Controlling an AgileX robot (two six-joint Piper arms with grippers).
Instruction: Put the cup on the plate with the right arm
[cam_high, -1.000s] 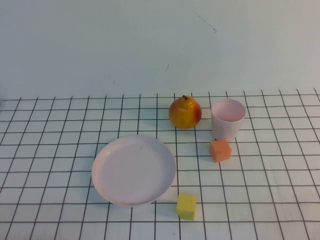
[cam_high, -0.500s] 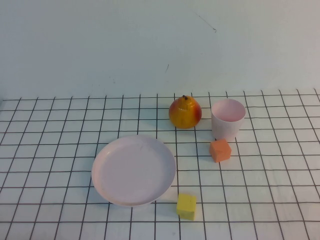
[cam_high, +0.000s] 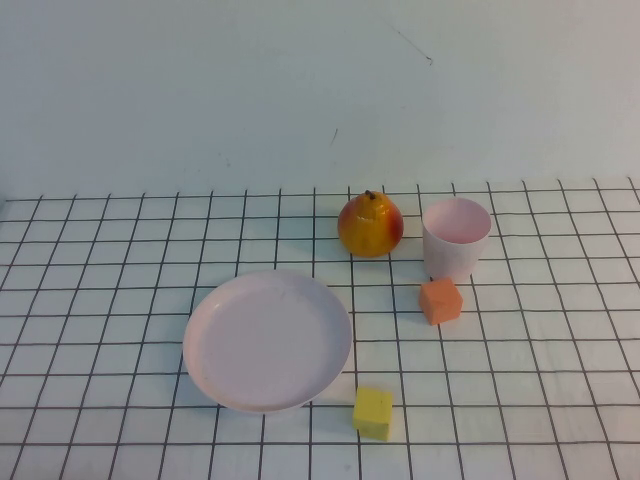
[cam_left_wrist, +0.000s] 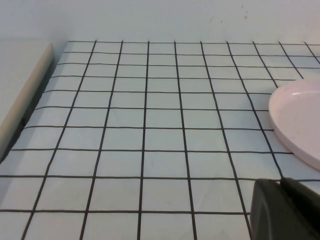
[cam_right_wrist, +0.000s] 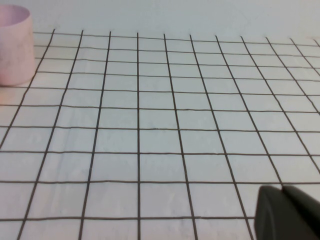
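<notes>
1 cup (cam_high: 456, 238), 1 plate (cam_high: 267, 339), 1 pear (cam_high: 370, 225), 2 cubes (cam_high: 440, 301)

The cup (cam_right_wrist: 15, 46) stands upright on the gridded table (cam_right_wrist: 160, 125), well apart from the right hand (cam_right_wrist: 287, 212).

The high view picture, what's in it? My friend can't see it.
A pale pink plate lies empty on a gridded table. Behind it stand a pear and a pink cup, with an orange cube touching the cup's front and a yellow cube nearest. No gripper shows here.
</notes>
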